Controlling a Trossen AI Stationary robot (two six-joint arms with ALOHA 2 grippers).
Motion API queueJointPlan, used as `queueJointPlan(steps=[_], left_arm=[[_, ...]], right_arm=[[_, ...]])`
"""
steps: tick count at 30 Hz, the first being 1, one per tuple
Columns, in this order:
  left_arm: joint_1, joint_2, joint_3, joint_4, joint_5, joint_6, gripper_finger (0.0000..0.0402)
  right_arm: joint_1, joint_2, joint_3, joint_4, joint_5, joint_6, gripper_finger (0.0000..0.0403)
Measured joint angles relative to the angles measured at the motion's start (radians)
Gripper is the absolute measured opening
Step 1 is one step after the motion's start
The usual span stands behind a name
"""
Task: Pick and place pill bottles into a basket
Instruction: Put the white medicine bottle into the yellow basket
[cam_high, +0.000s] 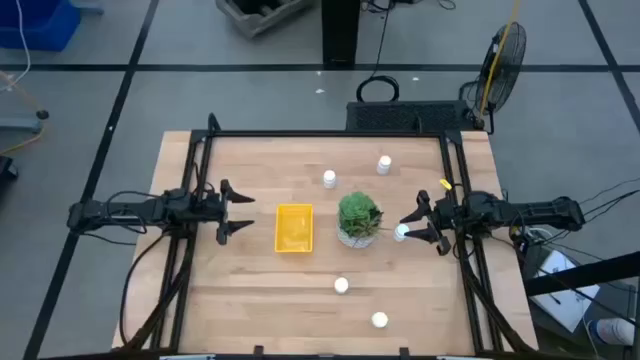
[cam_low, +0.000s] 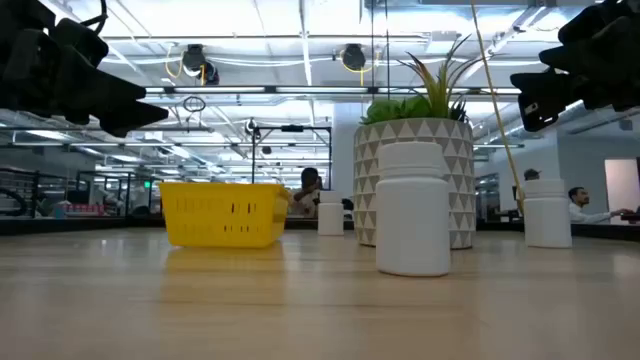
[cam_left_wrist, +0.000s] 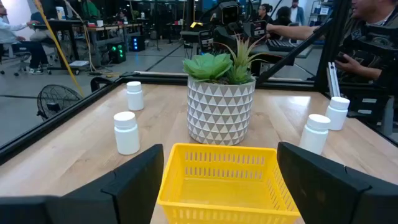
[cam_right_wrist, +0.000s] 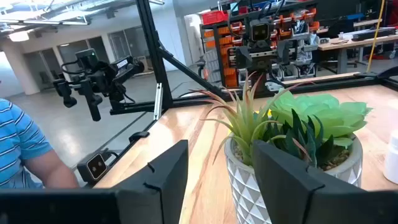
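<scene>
Several white pill bottles stand upright on their bases on the wooden table: two at the far side (cam_high: 329, 179) (cam_high: 384, 164), one (cam_high: 400, 232) right of the potted plant, and two near the front (cam_high: 341, 286) (cam_high: 379, 320). The yellow basket (cam_high: 294, 228) sits at the table's middle, left of the plant. My left gripper (cam_high: 235, 212) hovers open left of the basket, level with it and facing it (cam_left_wrist: 221, 152). My right gripper (cam_high: 412, 226) hovers high over the bottle beside the plant (cam_low: 548, 210). Its fingers stand apart with nothing between them (cam_right_wrist: 221, 152).
A green potted plant (cam_high: 359, 218) in a white patterned pot stands between the basket and my right gripper. A black frame (cam_high: 330, 135) runs round the table. A person's blue striped sleeve (cam_right_wrist: 18, 149) shows beyond the table edge, and more people sit in the room behind.
</scene>
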Motion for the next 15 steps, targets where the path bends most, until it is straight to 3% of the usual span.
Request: queueJointPlan(steps=[15], left_arm=[[0.000, 0.000, 0.000, 0.000, 0.000, 0.000, 0.0320]], right_arm=[[0.000, 0.000, 0.000, 0.000, 0.000, 0.000, 0.0169]])
